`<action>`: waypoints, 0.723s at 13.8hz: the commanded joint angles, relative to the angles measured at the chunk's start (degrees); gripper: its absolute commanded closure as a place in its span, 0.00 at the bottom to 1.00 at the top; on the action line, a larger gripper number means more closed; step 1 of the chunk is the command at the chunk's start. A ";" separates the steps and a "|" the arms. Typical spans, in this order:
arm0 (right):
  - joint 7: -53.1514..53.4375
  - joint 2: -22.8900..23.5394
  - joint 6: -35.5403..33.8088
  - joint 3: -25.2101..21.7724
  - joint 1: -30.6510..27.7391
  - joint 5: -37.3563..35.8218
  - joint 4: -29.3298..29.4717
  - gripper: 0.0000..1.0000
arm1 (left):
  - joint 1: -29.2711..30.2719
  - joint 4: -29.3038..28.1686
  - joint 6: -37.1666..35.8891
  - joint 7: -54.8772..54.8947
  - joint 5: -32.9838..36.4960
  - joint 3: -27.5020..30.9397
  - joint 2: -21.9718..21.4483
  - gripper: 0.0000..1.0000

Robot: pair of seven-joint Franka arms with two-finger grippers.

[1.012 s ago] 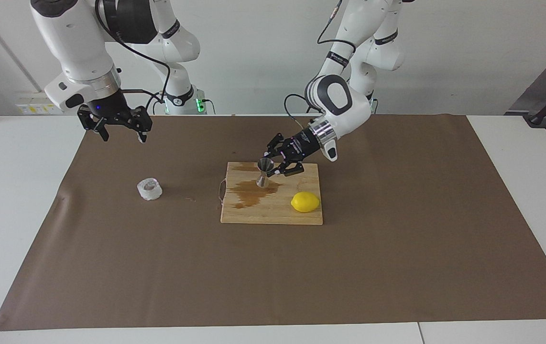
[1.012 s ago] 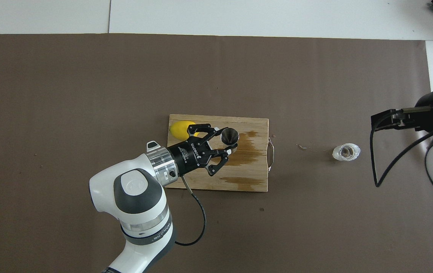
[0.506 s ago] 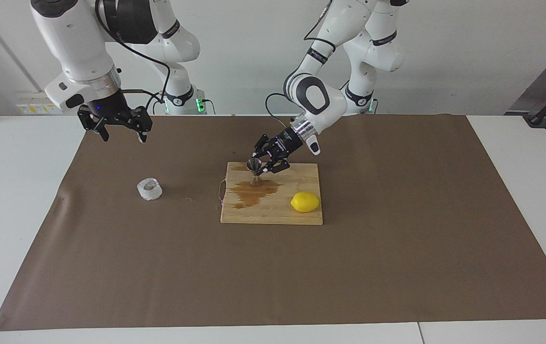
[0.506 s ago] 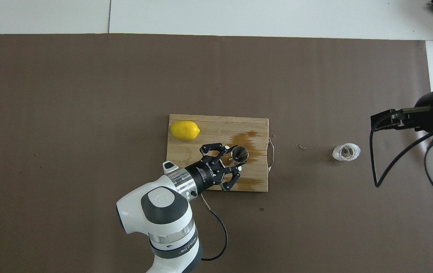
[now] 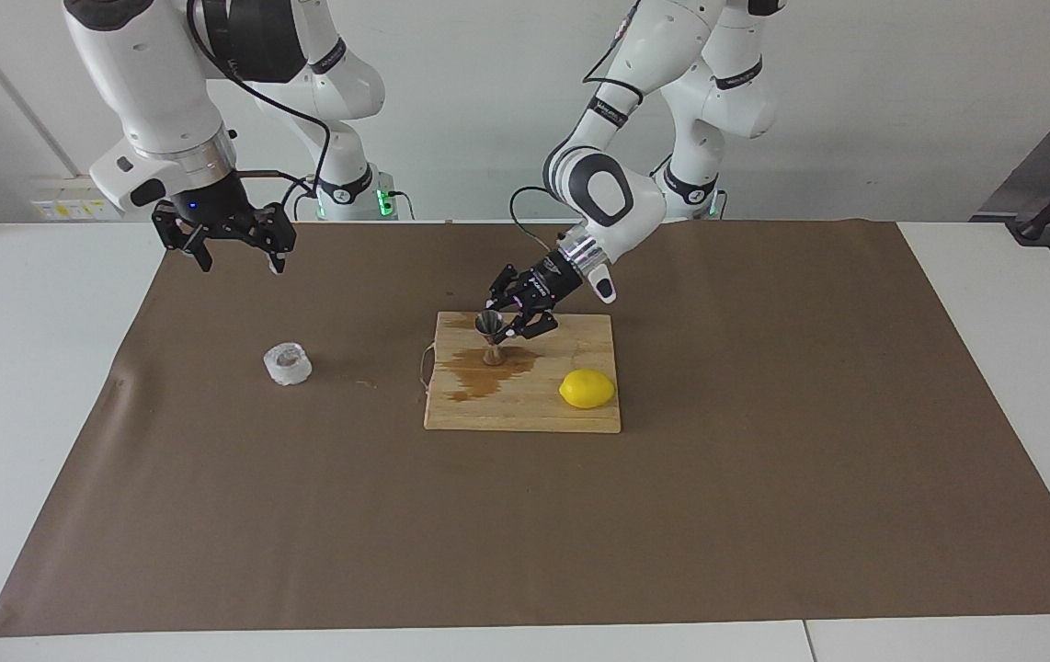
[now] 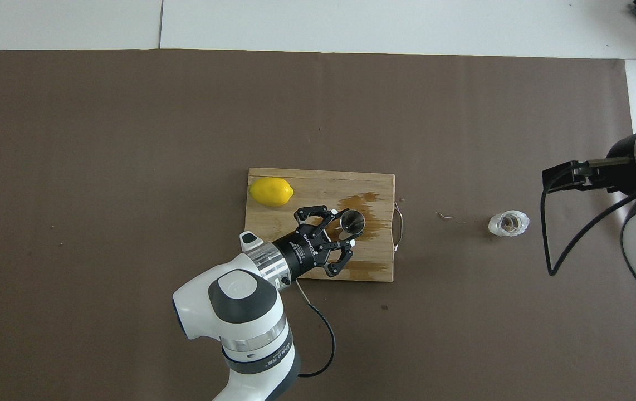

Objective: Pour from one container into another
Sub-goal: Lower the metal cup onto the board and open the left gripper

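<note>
I see two glossy white arms with dark grey joint caps and black bands bearing small white lettering. Each wrist ends in a silver ring, then a black linkage gripper: left gripper, right gripper. Black cables loop along both forearms. A green light glows at one base.

No legible txt (gripper marking unreadable)

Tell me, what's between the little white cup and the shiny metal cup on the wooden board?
Mostly bare brown paper with a few small spill marks, then the board's wire handle before the metal cup; the white cup stands alone. The overhead view shows it best.
</note>
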 commanded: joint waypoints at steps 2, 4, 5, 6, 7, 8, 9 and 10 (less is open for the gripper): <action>-0.06 -1.49 1.19 0.18 -0.40 1.55 -1.95 0.00 | -0.25 0.89 0.07 2.47 -2.01 0.34 0.43 1.00; -1.45 -1.49 1.19 0.18 -0.40 1.55 -2.04 0.00 | -0.16 0.71 0.07 2.47 -2.28 0.34 0.43 0.83; -2.68 -1.49 1.28 0.18 -0.40 1.55 -2.12 0.00 | -0.16 0.71 -0.02 2.47 -2.45 0.34 0.43 0.78; -3.65 -1.49 1.36 0.18 -0.40 1.55 -2.21 0.00 | -0.16 0.63 0.07 2.47 -2.54 0.34 0.43 0.78; -4.79 -1.49 1.36 0.18 -0.40 1.55 -2.21 0.00 | -0.16 0.54 0.07 2.56 -2.63 0.34 0.52 0.78; -6.28 -1.57 1.36 0.18 -0.40 1.55 -2.47 0.00 | -0.16 0.45 0.07 2.64 -2.72 0.34 0.52 0.77; -7.25 -1.75 2.06 0.18 -0.40 1.55 -2.91 0.00 | -0.16 0.19 0.07 2.65 -2.81 0.17 0.52 0.77; -8.48 -2.18 2.68 0.18 -0.40 1.55 -3.78 0.00 | -0.16 -0.16 -0.02 2.65 -3.15 0.17 0.52 0.76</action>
